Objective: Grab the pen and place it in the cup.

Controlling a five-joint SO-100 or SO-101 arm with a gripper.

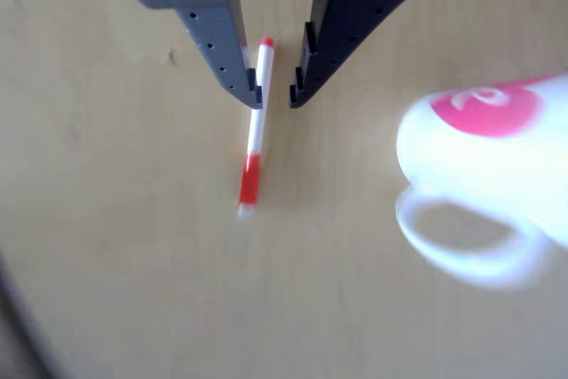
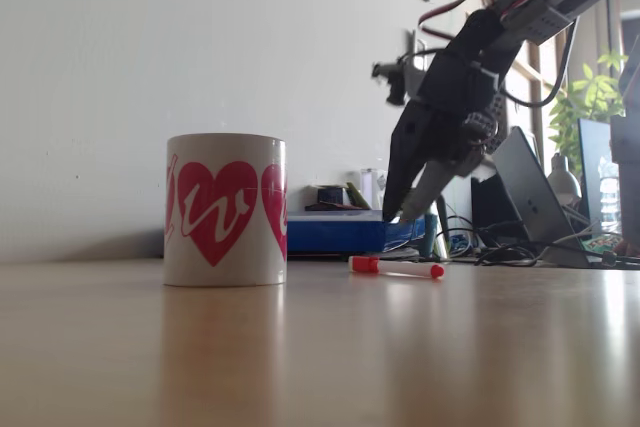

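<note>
The pen (image 1: 256,135) lies flat on the wooden table, a slim white marker with its red cap toward the bottom of the other view and a small red end at the top. In the fixed view the pen (image 2: 396,267) lies right of the cup. My gripper (image 1: 275,95) is nearly closed, hovering above the pen's upper half, its left finger over the barrel. From the side the gripper (image 2: 398,213) hangs a little above the pen, apart from it. The cup (image 2: 225,209), a white mug with pink hearts, stands upright; the cup (image 1: 488,175) and its loop handle appear blurred at the right.
The wooden table (image 1: 115,219) stretches wide around pen and mug. Behind it, in the fixed view, a blue box (image 2: 345,232), cables, a laptop (image 2: 530,197) and a plant (image 2: 590,97) stand at the back right, with a white wall at left.
</note>
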